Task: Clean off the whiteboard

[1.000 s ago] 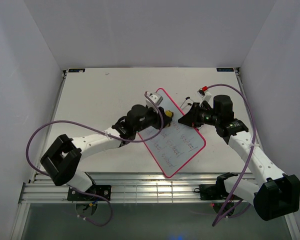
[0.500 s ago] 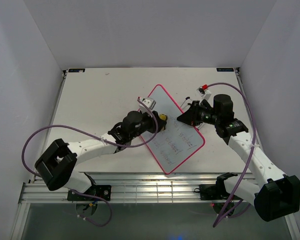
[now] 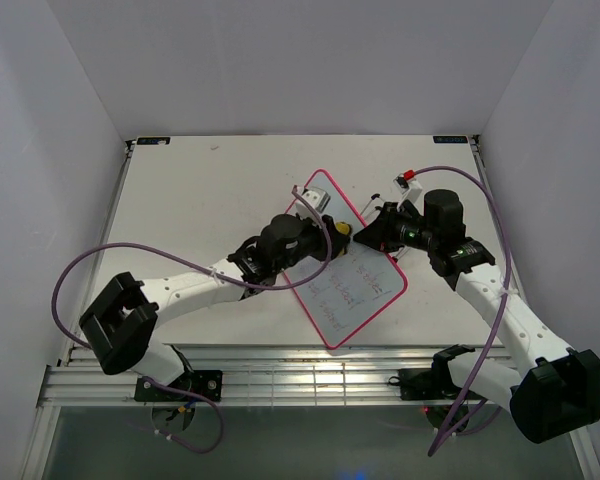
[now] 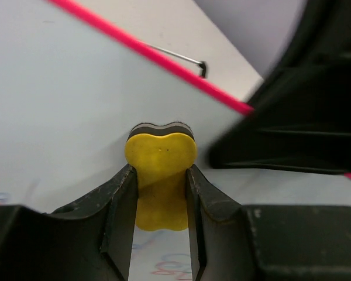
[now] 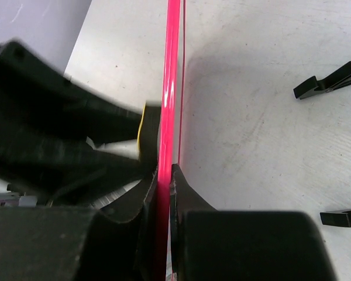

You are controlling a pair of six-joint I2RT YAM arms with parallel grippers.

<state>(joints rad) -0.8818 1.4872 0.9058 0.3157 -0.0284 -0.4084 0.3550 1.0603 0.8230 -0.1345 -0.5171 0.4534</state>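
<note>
Left gripper [image 4: 159,188] — clamping eraser [image 4: 161,153] — slid rightward; right gripper [image 5: 164,178] pinches whiteboard [image 3: 365,287].

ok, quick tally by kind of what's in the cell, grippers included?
whiteboard: 1
yellow eraser: 1
small black pieces on the table: 2
grippers: 2, left gripper fingers shut on the yellow eraser, right gripper fingers clamped on the whiteboard's pink frame
Total: 6
</note>
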